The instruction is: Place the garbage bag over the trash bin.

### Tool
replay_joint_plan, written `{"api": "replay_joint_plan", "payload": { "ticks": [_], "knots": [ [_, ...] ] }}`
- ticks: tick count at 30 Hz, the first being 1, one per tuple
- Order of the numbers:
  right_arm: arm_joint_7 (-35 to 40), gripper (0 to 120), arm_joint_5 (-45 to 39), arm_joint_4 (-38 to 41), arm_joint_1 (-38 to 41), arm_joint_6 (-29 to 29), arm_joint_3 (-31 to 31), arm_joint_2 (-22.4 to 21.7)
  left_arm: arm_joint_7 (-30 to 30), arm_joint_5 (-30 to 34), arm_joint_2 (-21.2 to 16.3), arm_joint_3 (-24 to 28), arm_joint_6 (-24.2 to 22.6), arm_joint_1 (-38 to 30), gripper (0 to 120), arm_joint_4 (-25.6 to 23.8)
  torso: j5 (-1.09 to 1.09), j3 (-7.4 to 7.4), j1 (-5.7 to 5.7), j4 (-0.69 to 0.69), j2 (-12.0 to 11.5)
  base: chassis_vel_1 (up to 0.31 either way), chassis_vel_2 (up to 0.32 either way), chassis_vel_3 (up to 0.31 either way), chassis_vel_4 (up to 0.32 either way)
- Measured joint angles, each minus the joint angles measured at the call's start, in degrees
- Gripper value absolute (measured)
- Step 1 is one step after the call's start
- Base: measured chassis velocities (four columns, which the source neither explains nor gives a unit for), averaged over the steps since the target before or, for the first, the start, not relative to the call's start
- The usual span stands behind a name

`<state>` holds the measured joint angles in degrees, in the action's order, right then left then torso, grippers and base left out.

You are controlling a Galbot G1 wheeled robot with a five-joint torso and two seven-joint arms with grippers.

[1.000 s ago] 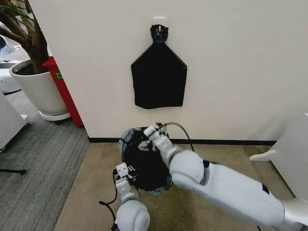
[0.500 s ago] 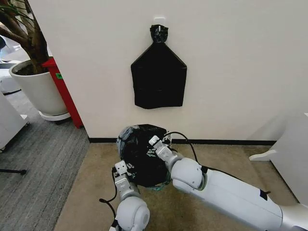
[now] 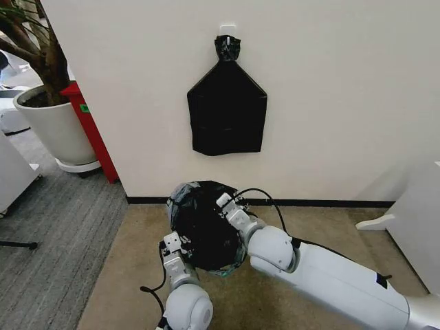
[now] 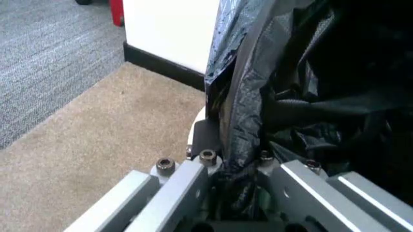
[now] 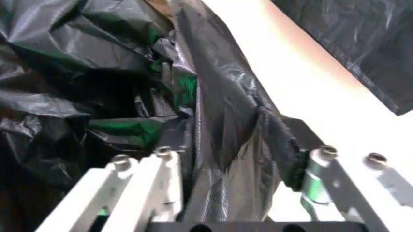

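1. The biggest thing is the cream wall (image 3: 330,103) straight ahead. A dark strip runs along its bottom edge where it meets the floor.
2. The floor in front of the wall is tan carpet (image 3: 130,275). Off to the left it turns into grey carpet (image 3: 48,234).
3. A big white plant pot (image 3: 55,127) stands at the far left with a brown tree trunk in it. A red panel (image 3: 89,130) leans just beside it, at the corner of the wall.
4. A flat black bundle (image 3: 227,113) hangs on the wall from a hook. It has a knot at the top.
5. The right arm (image 3: 330,275) is long and white. It reaches in from the lower right toward the middle.
6. The garbage bag (image 3: 203,227) is black, shiny and crinkly. It sits low on the tan carpet, near the wall, between the two arms.
7. The trash bin (image 4: 195,129) peeks out as a small cream sliver under the bag's edge in the left wrist view. The bag hangs down over it there.
8. The left gripper (image 3: 173,242) points forward at the bag's near left side. Its fingers are squeezed on a fold of the bag's edge.
9. The right gripper (image 3: 225,201) is at the bag's far right side. Its fingers stand a little apart with a stretched sheet of the bag between them.
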<state>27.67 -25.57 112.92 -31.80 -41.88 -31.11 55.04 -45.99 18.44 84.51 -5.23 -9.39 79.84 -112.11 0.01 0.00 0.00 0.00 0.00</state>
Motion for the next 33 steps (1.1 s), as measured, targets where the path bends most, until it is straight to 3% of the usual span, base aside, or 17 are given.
{"api": "replay_joint_plan", "payload": {
  "ticks": [9, 18, 22, 27, 33],
  "knots": [
    [0.0, 0, 0.0, 0.1, -0.4, 0.0, 0.8, -0.1, 0.0, -0.4, 0.1, 0.0, 0.2, 0.4, 0, -0.3, 0.00, 0.00, 0.00, 0.00, 0.0, 0.000, 0.000, 0.000, 0.000],
    [-0.8, 0, -3.2, -0.9, 1.4, 0.5, 2.5, -0.2, 0.9, -0.9, -0.7, 0.2, 0.6, 2.2, 0, -1.3, -0.03, 0.00, 0.00, 0.00, 0.0, 0.000, 0.000, 0.000, 0.000],
    [-1.7, 0, -11.4, -1.7, 2.9, 0.3, 5.3, -0.7, 2.0, -1.3, -1.7, 0.6, 1.0, 3.8, 0, -2.5, -0.05, 0.00, 0.00, 0.02, 0.0, 0.000, 0.000, 0.000, 0.000],
    [-1.0, 0, -28.1, -3.5, 2.8, 0.1, 10.7, -2.7, 4.2, -1.1, -3.7, 0.3, 2.3, 5.7, 0, -4.4, -0.01, 0.00, 0.00, 0.01, 0.0, 0.000, 0.000, 0.000, 0.000],
    [-0.8, 0, -37.3, -3.9, -1.5, 0.5, 18.1, -3.6, 9.1, 3.6, -6.4, -0.1, 3.9, 6.4, 0, -6.3, -0.01, 0.00, 0.00, 0.01, 0.0, 0.000, 0.000, 0.000, 0.000]
  ]
}}
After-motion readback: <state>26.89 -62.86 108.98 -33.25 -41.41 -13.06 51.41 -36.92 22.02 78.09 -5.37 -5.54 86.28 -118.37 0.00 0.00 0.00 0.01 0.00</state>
